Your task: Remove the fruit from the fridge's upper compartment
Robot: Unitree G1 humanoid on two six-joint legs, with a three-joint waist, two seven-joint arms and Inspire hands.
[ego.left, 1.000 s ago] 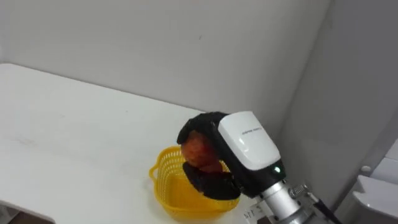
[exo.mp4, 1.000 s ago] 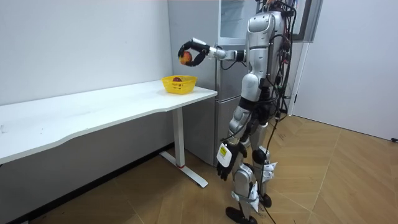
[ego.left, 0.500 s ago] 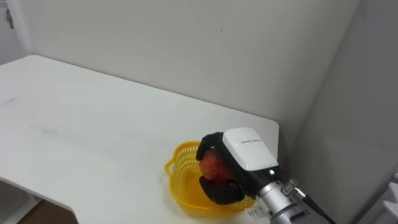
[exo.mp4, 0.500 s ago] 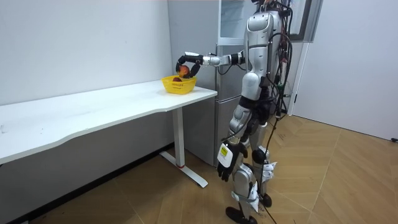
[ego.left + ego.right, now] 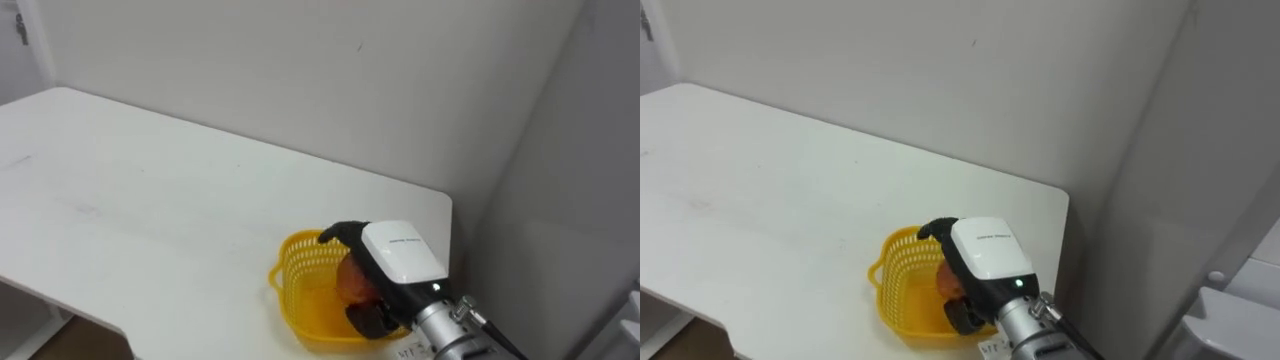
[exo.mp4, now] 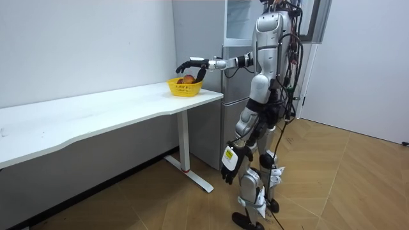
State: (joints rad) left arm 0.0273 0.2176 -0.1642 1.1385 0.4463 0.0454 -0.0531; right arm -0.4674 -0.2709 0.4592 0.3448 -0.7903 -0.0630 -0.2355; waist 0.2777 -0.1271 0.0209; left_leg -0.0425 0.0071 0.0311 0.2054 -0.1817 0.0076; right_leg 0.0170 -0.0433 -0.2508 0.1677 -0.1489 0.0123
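Note:
A yellow basket [image 5: 298, 292] stands near the right end of the white table [image 5: 150, 210]. A red-orange fruit [image 5: 351, 284] rests inside it. My right hand [image 5: 400, 256] hovers over the basket, fingers spread and loosened around the fruit, thumb low beside it. In the room view the right hand [image 6: 190, 64] shows stretched just above the basket [image 6: 184, 87], with the fruit [image 6: 188, 80] lying below it. My left hand [image 6: 231, 167] hangs relaxed beside my thigh. I stand by the table's end, in front of the fridge [image 6: 235, 38].
The fridge's grey side [image 5: 585, 150] rises close to the right of the table's end. A white wall [image 5: 300, 70] backs the table. The long tabletop stretches away to the left of the basket. Wooden floor [image 6: 160, 198] lies under the table.
My right hand has come down with the fruit into the basket and its fingers have opened off it. The left arm has not moved.

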